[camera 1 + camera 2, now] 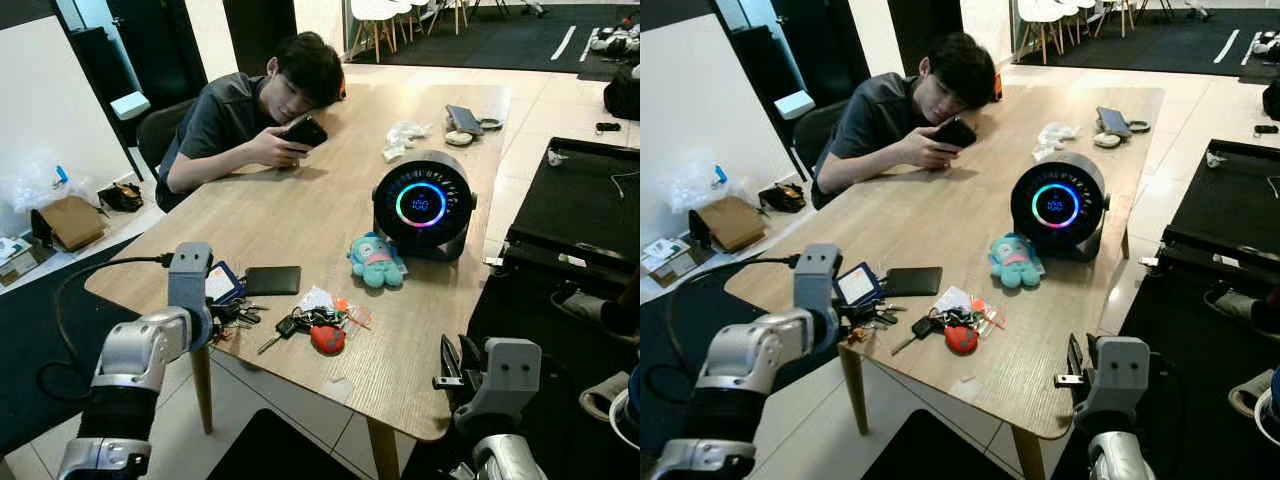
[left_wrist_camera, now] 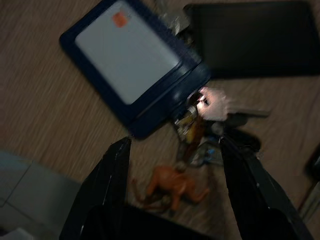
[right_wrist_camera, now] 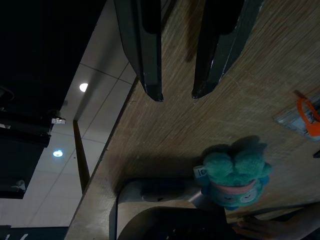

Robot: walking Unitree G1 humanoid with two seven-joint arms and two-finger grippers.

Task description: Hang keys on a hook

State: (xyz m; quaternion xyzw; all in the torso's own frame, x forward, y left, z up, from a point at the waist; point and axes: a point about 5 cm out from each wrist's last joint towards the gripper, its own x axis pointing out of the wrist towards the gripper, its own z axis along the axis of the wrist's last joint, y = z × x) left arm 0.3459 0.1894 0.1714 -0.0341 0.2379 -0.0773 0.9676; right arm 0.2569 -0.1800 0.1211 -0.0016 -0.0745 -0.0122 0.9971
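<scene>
Left eye view: the robot's left hand hovers with its fingers spread wide over a small bunch of keys at the near left edge of the wooden table, just beside a blue card holder and a black wallet. The reach-and-grasp step looks to be in hand; nothing is gripped yet. The wrist picture is blurred, so which ring or fob the fingers straddle is hard to tell. The next move likely calls for lowering and closing on the bunch, then finding a hook. A second bunch with a red fob lies near. The right hand hangs off the table's near right corner, fingers narrowly apart, holding nothing. Farther along the table stand a round speaker with a glowing ring and a teal plush toy; a person leans over a phone. Pale tiles and dark mats cover the floor.
</scene>
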